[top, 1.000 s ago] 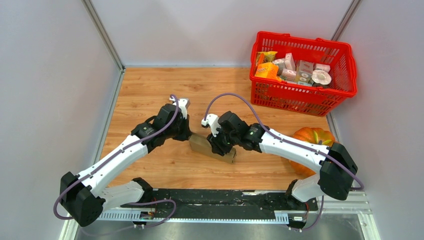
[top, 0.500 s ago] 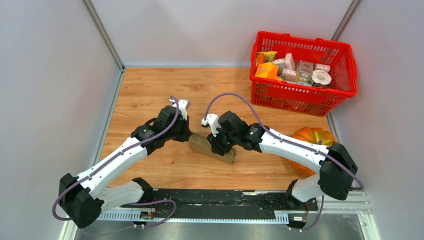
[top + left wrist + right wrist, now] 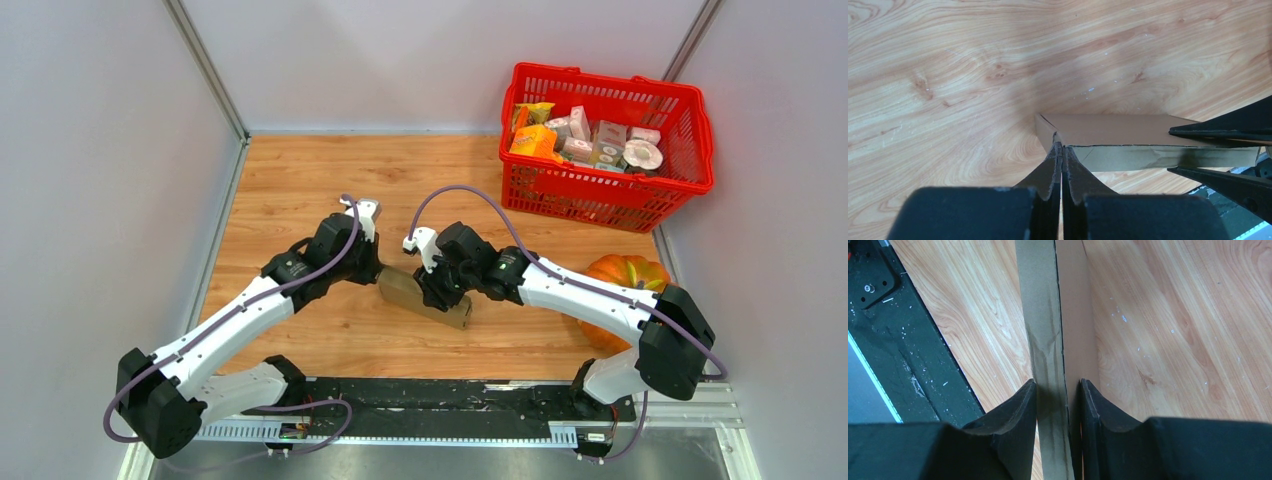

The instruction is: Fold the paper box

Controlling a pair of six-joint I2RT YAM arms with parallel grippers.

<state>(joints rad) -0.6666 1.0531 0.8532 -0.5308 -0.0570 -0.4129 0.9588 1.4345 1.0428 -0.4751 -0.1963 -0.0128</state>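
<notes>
The paper box (image 3: 408, 291) is a flat brown cardboard box that lies on the wooden table between my two grippers. My left gripper (image 3: 378, 272) is at its left end. In the left wrist view its fingers are shut together, and the gripper (image 3: 1061, 146) touches the near left corner of the box (image 3: 1118, 131). My right gripper (image 3: 441, 290) is shut on the box's right part. In the right wrist view the gripper (image 3: 1058, 385) has one finger on each face of the box (image 3: 1040, 315), across its thin side. The right fingertips (image 3: 1228, 131) also show in the left wrist view.
A red basket (image 3: 690, 110) full of small printed packages stands at the back right. An orange pumpkin (image 3: 625, 275) lies at the right edge behind the right arm. A black rail (image 3: 450, 400) runs along the near edge. Grey walls close in both sides.
The left arm's lower links have shifted slightly to the left. Both grippers and the box stay where they were.
</notes>
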